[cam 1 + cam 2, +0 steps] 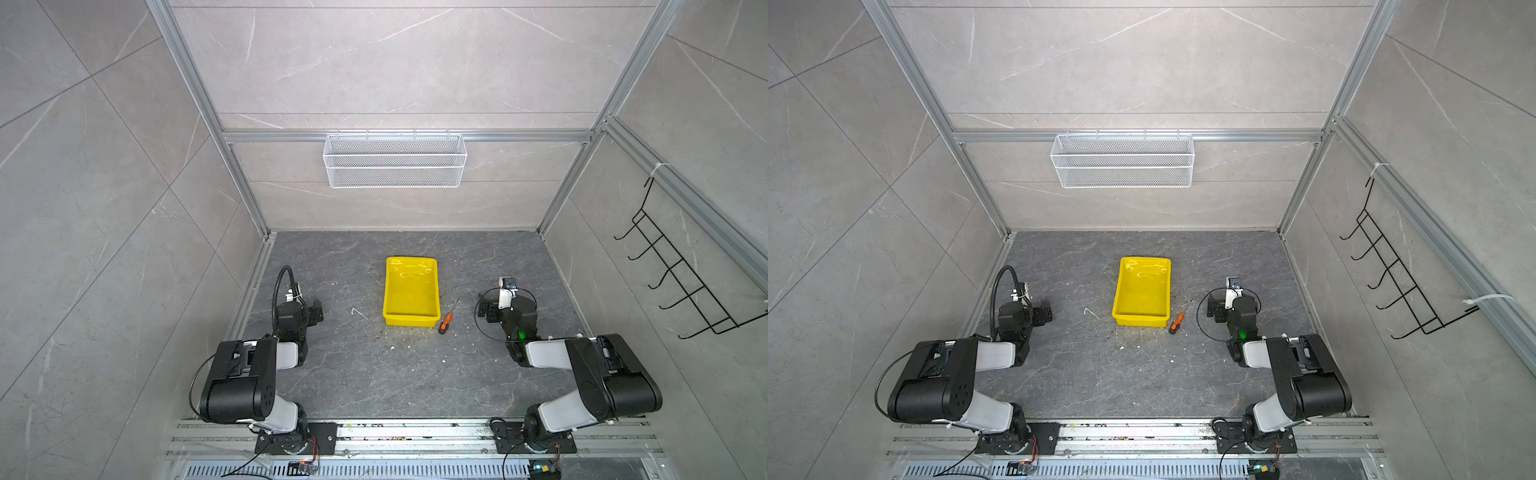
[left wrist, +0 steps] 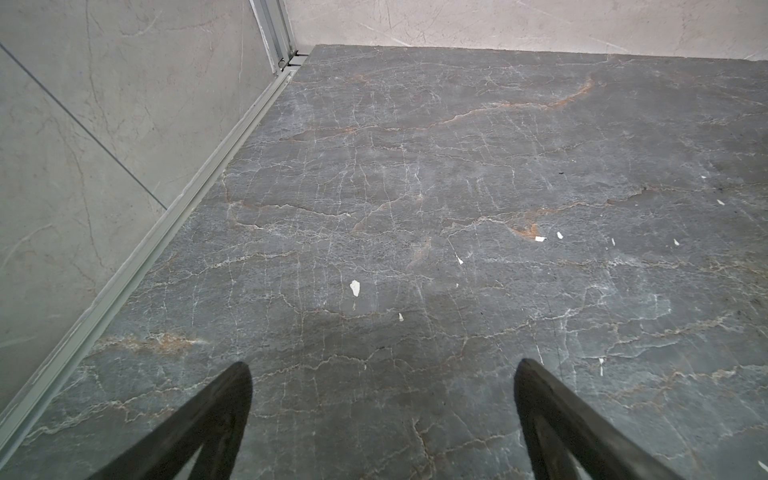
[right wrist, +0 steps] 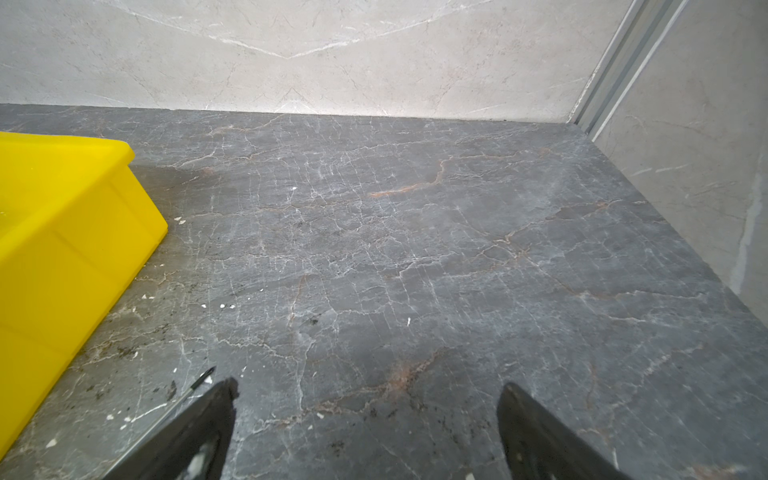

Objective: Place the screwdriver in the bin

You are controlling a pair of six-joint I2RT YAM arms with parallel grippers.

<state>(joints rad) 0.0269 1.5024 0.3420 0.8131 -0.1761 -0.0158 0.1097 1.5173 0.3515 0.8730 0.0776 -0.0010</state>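
Observation:
The screwdriver (image 1: pixel 445 323) (image 1: pixel 1176 323), with an orange handle and a black end cap, lies on the dark stone floor just off the near right corner of the yellow bin (image 1: pixel 411 321) (image 1: pixel 1142 320). Its thin shaft points away toward the back right. In the right wrist view only the shaft tip (image 3: pixel 203 380) shows, beside one finger, with the bin (image 3: pixel 83 249) further to that side. My right gripper (image 1: pixel 484 309) (image 1: pixel 1213 309) (image 3: pixel 370 384) is open and empty, right of the screwdriver. Left of the bin, my left gripper (image 1: pixel 313 311) (image 1: pixel 1044 311) (image 2: pixel 383 365) is open over bare floor.
A white wire mesh basket (image 1: pixel 395 162) hangs on the back wall. A black hook rack (image 1: pixel 681 274) is fixed to the right wall. White specks (image 2: pixel 354 286) litter the floor. Aluminium rails (image 1: pixel 415 432) run along the front edge by the arm bases.

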